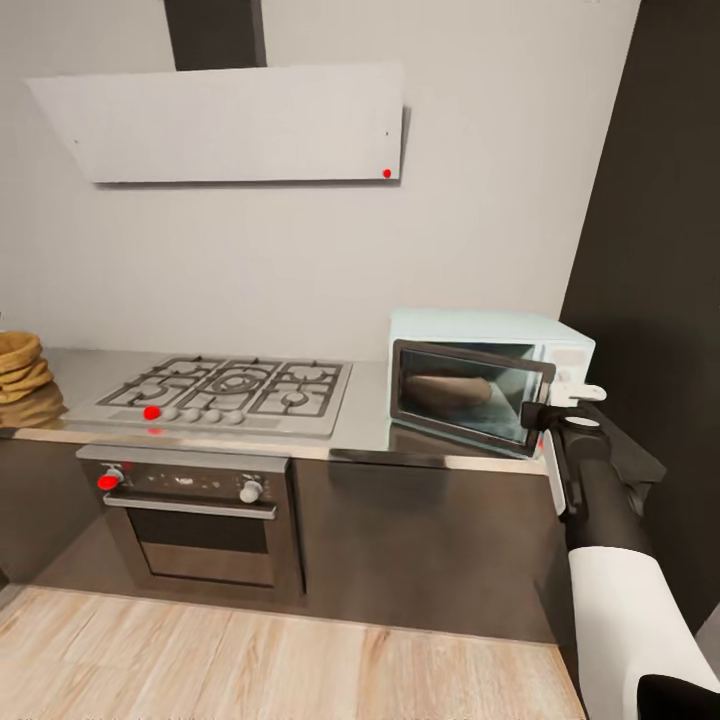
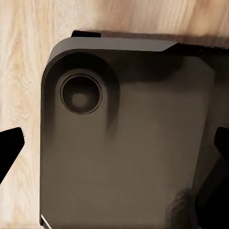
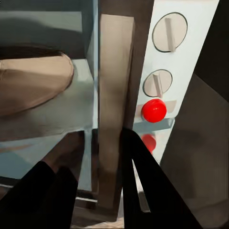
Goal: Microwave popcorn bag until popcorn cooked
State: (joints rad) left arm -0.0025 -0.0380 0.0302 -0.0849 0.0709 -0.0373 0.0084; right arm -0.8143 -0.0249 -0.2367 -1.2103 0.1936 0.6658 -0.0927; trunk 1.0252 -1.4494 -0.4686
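The microwave (image 1: 490, 375) stands at the right end of the countertop (image 1: 370, 425), hard against the dark wall (image 1: 650, 250), its door (image 1: 468, 393) swung partly ajar on the free side away from the hob (image 1: 225, 390). The right gripper (image 3: 107, 157) pinches the door's free vertical edge beside the two knobs (image 3: 169, 31). Inside, the popcorn bag (image 3: 33, 83) lies with its long axis across the cavity; the left gripper (image 2: 114, 148) hangs spread over the robot's base (image 2: 129, 143).

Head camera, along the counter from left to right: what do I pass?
Brown sack-like container at the left edge → gas hob → microwave with its door ajar → right hand, gripping the door's free edge.
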